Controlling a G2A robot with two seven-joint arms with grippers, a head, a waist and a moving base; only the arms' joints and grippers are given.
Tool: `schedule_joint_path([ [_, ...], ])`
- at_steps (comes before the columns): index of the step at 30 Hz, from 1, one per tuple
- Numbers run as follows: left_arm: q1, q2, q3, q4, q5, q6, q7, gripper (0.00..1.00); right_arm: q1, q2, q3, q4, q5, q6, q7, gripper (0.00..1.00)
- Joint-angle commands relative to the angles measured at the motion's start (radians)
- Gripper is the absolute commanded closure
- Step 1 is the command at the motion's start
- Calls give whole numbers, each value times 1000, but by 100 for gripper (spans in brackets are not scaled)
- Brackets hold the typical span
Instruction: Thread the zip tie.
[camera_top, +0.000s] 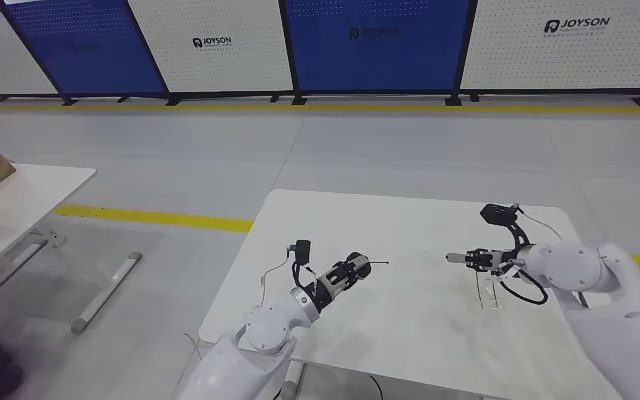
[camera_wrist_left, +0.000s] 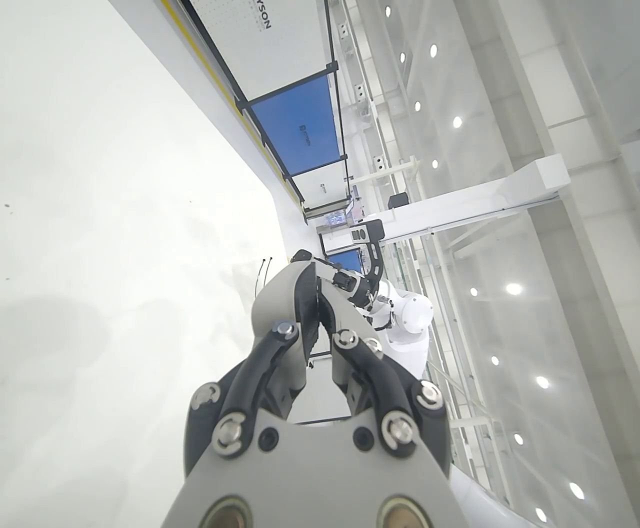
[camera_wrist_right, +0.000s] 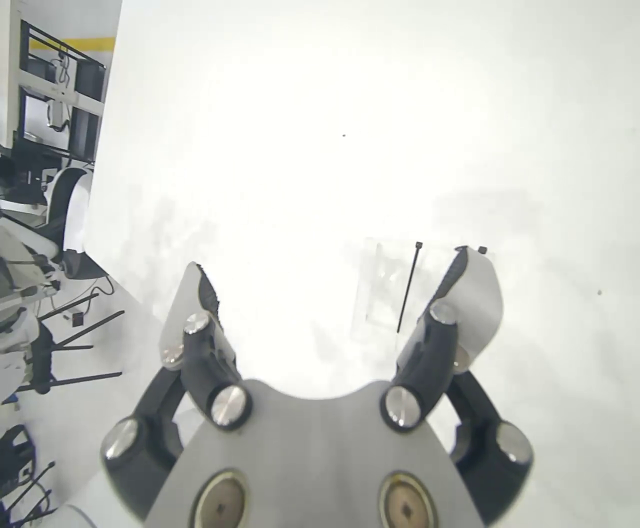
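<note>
- Spare zip ties (camera_wrist_right: 407, 287) are lying on a clear tray (camera_wrist_right: 367, 300) on the white table (camera_top: 400, 320).
- Left gripper (camera_wrist_left: 311, 272) is pinching a black zip tie (camera_top: 378, 263), its fingers closed together.
- Right gripper (camera_wrist_right: 332, 260) is hovering above the table, spread wide and empty.

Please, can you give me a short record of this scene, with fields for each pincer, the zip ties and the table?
left pincer: shut on a zip tie, whose free end points toward the right pincer
right pincer: open, empty, above the table
spare zip ties: lying on a clear tray near the right pincer
table: white
pincers: apart, facing each other
</note>
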Motion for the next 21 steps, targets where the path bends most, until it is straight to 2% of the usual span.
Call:
schedule_joint_path([
  [1, 0, 0, 0, 0, 0, 0, 0, 100, 0, 0, 0, 0, 0, 0, 0, 0],
  [4, 0, 0, 0, 0, 0, 0, 0, 100, -16, 0, -7, -12, -26, -8, -32, 0],
  [6, 0, 0, 0, 0, 0, 0, 0, 100, -16, 3, 3, -15, -23, -25, -11, 0],
  [9, 0, 0, 0, 0, 0, 0, 0, 100, -13, 15, 38, -22, 4, -74, 75, 0],
  [11, 0, 0, 0, 0, 0, 0, 0, 100, -11, 24, 56, -32, -11, -86, 133, 0],
  [14, 0, 0, 0, 0, 0, 0, 0, 100, 6, 34, 55, -50, -76, -62, 244, 0],
  [21, 0, 0, 0, 0, 0, 0, 0, 100, 10, 35, 55, -51, -90, -52, 246, 0],
])
